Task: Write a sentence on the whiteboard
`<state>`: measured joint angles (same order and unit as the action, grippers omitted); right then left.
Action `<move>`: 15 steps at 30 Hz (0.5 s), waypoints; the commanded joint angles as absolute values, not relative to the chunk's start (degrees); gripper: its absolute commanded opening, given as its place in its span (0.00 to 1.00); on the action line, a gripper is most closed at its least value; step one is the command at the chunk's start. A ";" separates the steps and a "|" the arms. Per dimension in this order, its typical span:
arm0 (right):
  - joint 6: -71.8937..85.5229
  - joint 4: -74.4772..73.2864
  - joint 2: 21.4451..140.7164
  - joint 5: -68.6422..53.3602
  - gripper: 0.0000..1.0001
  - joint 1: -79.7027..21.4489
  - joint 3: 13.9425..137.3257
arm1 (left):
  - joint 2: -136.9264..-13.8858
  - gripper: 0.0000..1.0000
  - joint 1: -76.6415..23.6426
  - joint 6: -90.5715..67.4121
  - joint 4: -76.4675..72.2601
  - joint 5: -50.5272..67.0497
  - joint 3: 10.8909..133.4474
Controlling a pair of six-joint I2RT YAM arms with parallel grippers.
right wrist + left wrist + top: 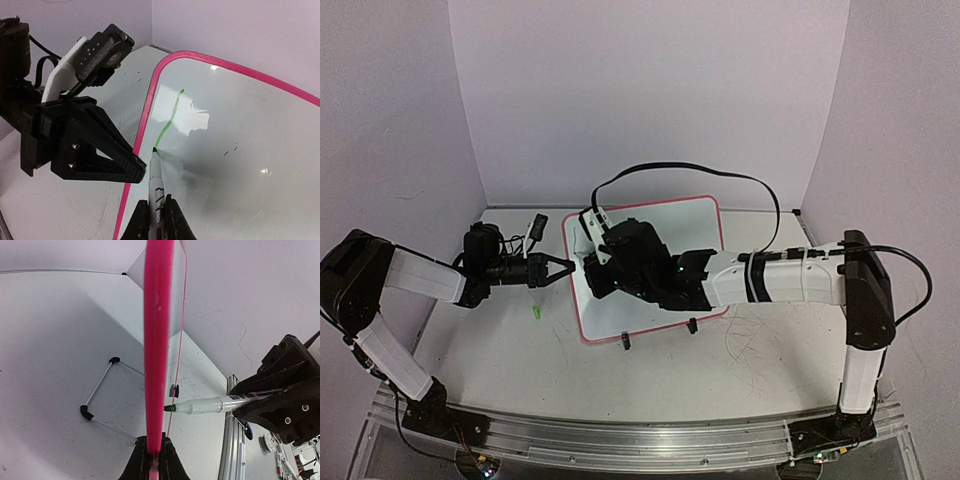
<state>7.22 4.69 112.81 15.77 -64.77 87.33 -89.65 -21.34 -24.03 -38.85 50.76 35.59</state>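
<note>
whiteboard [685, 225] mid-table, L gripper [563, 268] clamped on its 9 o'clock rim. R gripper [155, 212] pinching marker [155, 172], tip on board, one green stroke [170, 117] down. I'm on 1st letter; next needs steady pressure, working twd 3 o'clock

**Left arm** [420, 277] and **right arm** [790, 281], alike in build: white box-section links joined by rounded black joint housings [868, 290]. Each rises from a black base [428, 405] on a ribbed aluminium rail [620, 440] along the near edge of the counter [520, 350].

**Left gripper** [568, 267]: black, with flat triangular finger plates bearing silver screws [75, 147]. Its wrist has a white camera bracket [62, 75] with a black module.

**Right gripper** [156, 210]: black, with tapered fingers. A glossy black cable [680, 170] arcs from its wrist, where a small green indicator light [677, 268] glows.
</note>
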 commanded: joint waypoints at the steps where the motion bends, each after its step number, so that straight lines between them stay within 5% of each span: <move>1: 7.84 3.37 110.63 17.00 0.00 -64.30 87.38 | -87.68 0.00 -21.54 -23.38 -39.13 49.66 36.06; 15: 7.83 9.91 105.10 15.40 0.00 -64.30 85.58 | -87.72 0.00 -21.54 -23.21 -38.94 49.36 35.92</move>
